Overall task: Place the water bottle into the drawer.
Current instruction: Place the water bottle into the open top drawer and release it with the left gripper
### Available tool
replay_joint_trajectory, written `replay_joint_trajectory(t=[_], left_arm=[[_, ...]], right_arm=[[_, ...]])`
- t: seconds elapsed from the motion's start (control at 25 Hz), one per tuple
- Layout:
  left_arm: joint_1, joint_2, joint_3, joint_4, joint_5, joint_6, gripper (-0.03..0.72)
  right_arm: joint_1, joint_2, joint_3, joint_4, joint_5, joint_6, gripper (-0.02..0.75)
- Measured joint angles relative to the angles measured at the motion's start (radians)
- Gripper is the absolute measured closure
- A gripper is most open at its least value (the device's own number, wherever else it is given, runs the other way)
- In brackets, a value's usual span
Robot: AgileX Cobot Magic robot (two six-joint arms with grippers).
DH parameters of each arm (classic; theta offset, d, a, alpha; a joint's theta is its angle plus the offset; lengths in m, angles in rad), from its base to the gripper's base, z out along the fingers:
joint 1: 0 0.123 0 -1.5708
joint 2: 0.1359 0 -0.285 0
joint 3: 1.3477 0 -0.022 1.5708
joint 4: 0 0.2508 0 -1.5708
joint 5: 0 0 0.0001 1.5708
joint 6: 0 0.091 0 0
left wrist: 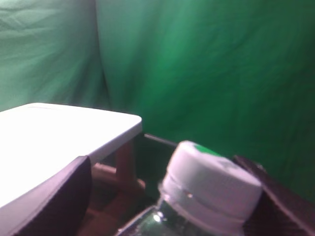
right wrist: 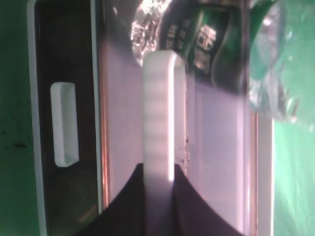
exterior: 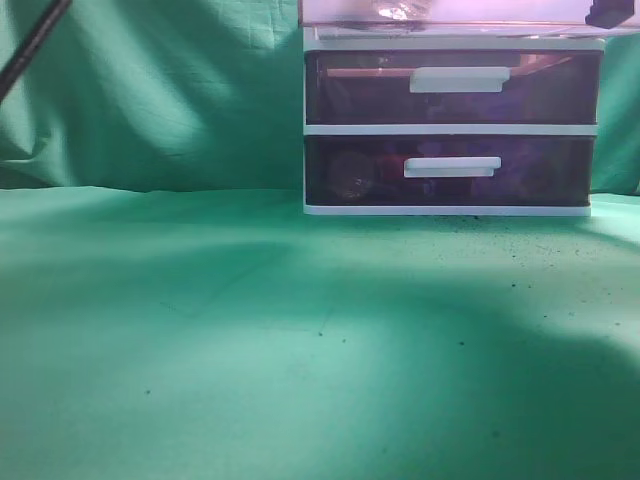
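Observation:
The drawer (exterior: 480, 12) is the top one of the white-framed unit. It is pulled out, and its translucent front (right wrist: 216, 147) looks pinkish. My right gripper (right wrist: 160, 177) is shut on the drawer's white bar handle (right wrist: 160, 98); it also shows as a dark tip in the exterior view (exterior: 606, 14). My left gripper (left wrist: 172, 209) is shut on the water bottle (left wrist: 209, 189), which is clear with a white cap. It holds the bottle over the open drawer, beside the unit's white top (left wrist: 59, 137). The bottle's green label (right wrist: 199, 34) shows through the drawer front.
Two like drawers (exterior: 452, 88) (exterior: 450, 168) with white handles sit shut below the drawer. The unit stands at the back right of a green-clothed table (exterior: 250, 340), with a green backdrop behind it. A dark part of the left arm (exterior: 30, 45) crosses the top left corner.

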Motion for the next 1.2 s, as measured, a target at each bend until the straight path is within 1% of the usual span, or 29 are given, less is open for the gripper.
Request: replay_joint_trajectory(t=[0.12,0.2,0.36,0.64,0.68,0.72,0.76,0.8,0.84,0.88,0.92,0.96,1.0,1.04,1.08,1.12,1.2], left_arm=[[-0.006,0.075,-0.075,-0.12,-0.068,0.088,0.146],[-0.01,0.116,-0.138,-0.157,-0.095,0.117,0.146],[-0.009,0.168,-0.228,-0.177,-0.099,0.126,0.146],[-0.009,0.175,-0.262,-0.178,-0.112,0.127,0.146],[-0.009,0.175,-0.262,-0.164,-0.11,0.117,0.146],[-0.009,0.172,-0.262,-0.131,-0.088,0.091,0.146],[-0.009,0.164,-0.262,-0.055,-0.05,0.027,0.146],[-0.009,0.151,-0.262,0.074,-0.009,-0.081,0.215],[-0.009,0.135,-0.262,0.251,0.012,-0.204,0.268],[-0.009,0.12,-0.262,0.385,0.009,-0.35,0.347],[-0.003,0.102,-0.26,0.483,-0.022,-0.449,0.412],[0.003,0.084,-0.26,0.54,-0.068,-0.507,0.519],[0.015,0.064,-0.26,0.57,-0.131,-0.541,0.589],[0.026,0.047,-0.26,0.593,-0.182,-0.584,0.63],[0.038,0.027,-0.26,0.606,-0.214,-0.63,0.651],[0.051,0.007,-0.26,0.606,-0.231,-0.666,0.688],[0.092,-0.024,-0.258,0.606,-0.259,-0.731,0.688]], right_arm=[[0.0,0.0,0.0,0.002,0.0,0.009,0.638],[0.0,0.0,0.0,0.002,0.0,0.018,0.638],[0.0,0.0,0.0,0.0,0.0,0.033,0.638],[0.0,0.0,0.0,0.0,0.009,0.044,0.638],[0.0,0.0,0.0,0.0,0.009,0.044,0.638],[0.0,0.0,0.0,0.0,0.009,0.044,0.638],[0.0,0.0,0.0,0.0,0.009,0.044,0.638],[0.0,0.0,0.0,0.0,0.009,0.044,0.638],[0.0,0.0,0.0,0.0,0.009,0.044,0.638],[0.0,0.0,0.0,0.0,0.009,0.044,0.638],[0.0,0.0,0.0,0.0,0.007,0.044,0.638],[0.0,0.0,0.0,0.0,0.004,0.044,0.638],[0.0,0.0,0.0,0.0,-0.001,0.044,0.638],[0.0,0.002,0.0,0.0,-0.009,0.047,0.638],[0.0,0.002,0.0,0.0,-0.014,0.047,0.638],[0.0,0.004,0.0,0.002,-0.021,0.047,0.638],[0.0,0.004,0.0,0.004,-0.029,0.047,0.638]])
